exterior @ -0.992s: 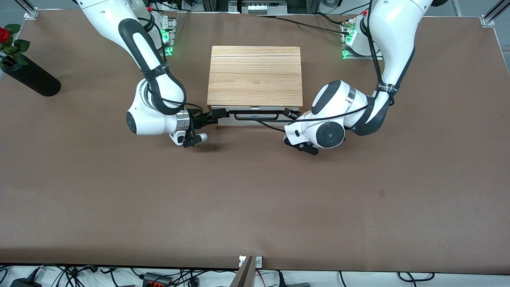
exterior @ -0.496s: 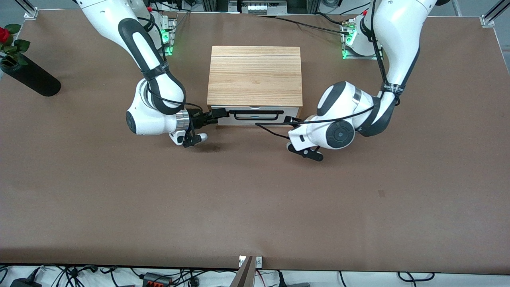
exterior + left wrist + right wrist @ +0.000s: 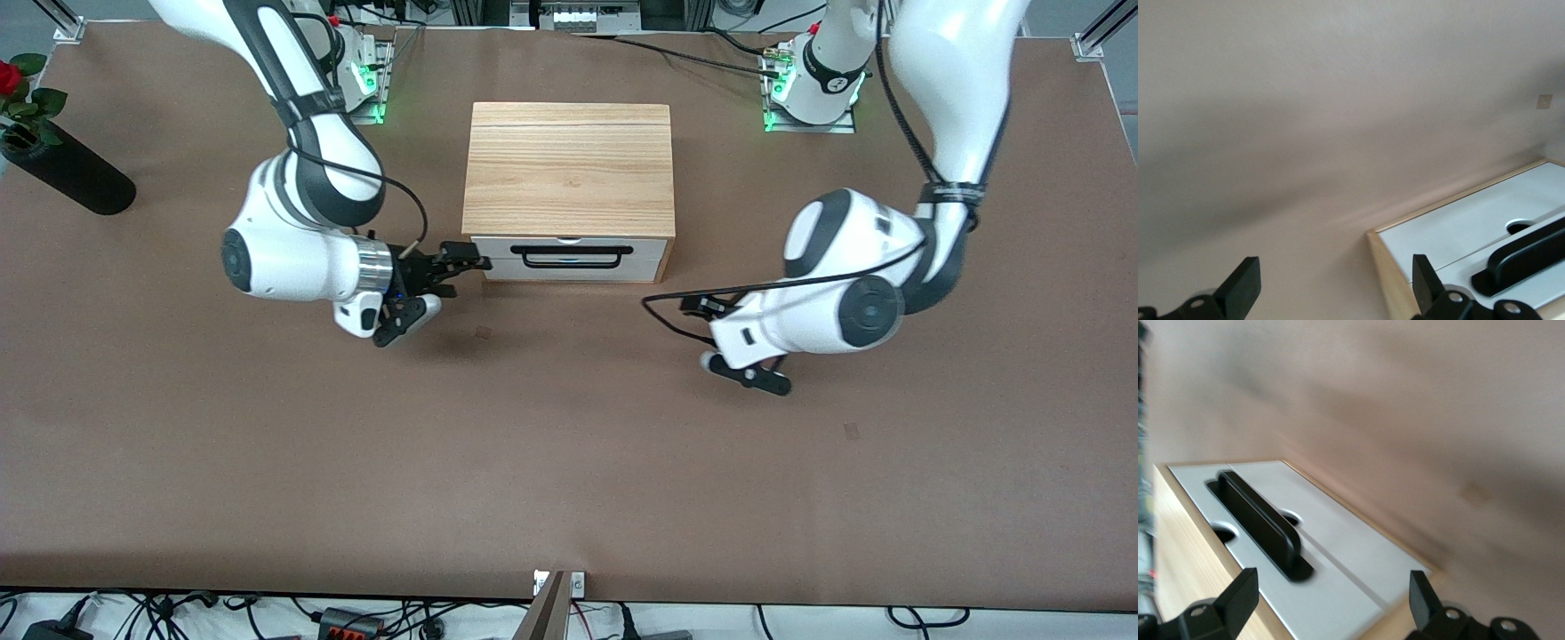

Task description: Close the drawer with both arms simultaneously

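A: Where's the white-fronted, black-handled light-wood drawer (image 3: 573, 259) sitting?

B: Shut inside its wooden cabinet box (image 3: 569, 171). Right claw (image 3: 468, 262) is hovering released beside it; left claw (image 3: 698, 305) is hanging spread, well apart.

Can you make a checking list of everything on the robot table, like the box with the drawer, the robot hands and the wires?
Surface: brown table, a few small marks on it.
Job's things: drawer sits flush in the wooden cabinet; its black handle is free.
Clutter: black vase with a red rose at the right arm's end of the table.
Grippers: right gripper open, beside the drawer front, holding nothing. Left gripper open and empty, over bare table toward the left arm's end, away from the cabinet.
Cables: black cable loops from the left arm's wrist; more cables below the table's near edge.
Surroundings: metal frame posts at the corners.
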`<action>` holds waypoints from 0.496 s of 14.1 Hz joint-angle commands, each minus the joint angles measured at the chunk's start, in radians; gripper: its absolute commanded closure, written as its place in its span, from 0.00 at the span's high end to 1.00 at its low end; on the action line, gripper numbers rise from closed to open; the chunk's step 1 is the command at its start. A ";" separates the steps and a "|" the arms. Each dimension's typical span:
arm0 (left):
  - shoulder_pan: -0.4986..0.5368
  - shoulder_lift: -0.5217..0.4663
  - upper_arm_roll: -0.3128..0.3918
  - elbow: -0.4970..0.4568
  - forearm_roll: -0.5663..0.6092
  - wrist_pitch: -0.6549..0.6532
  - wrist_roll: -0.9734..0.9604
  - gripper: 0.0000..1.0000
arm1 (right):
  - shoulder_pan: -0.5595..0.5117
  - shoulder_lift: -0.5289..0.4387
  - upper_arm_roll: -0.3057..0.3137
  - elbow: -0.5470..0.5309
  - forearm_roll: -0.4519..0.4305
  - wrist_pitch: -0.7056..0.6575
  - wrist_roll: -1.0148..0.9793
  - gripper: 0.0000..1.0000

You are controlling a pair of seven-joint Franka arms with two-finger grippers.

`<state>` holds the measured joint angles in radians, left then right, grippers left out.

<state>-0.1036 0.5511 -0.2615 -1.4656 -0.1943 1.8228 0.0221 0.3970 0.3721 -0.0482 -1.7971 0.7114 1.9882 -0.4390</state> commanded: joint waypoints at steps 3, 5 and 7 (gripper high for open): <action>0.107 -0.074 -0.001 0.013 0.001 -0.011 0.238 1.00 | -0.006 0.002 -0.149 0.160 -0.407 -0.251 -0.004 1.00; 0.174 -0.112 -0.001 0.013 0.001 -0.067 0.239 1.00 | -0.010 0.001 -0.212 0.157 -0.576 -0.276 -0.003 1.00; 0.209 -0.149 0.010 0.014 0.022 -0.143 0.223 1.00 | -0.010 -0.007 -0.312 0.180 -0.595 -0.333 -0.003 1.00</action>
<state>0.0716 0.4524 -0.2557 -1.4400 -0.1920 1.7399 0.2328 0.3835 0.3686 -0.2902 -1.6515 0.1468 1.7148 -0.4406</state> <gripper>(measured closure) 0.000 0.000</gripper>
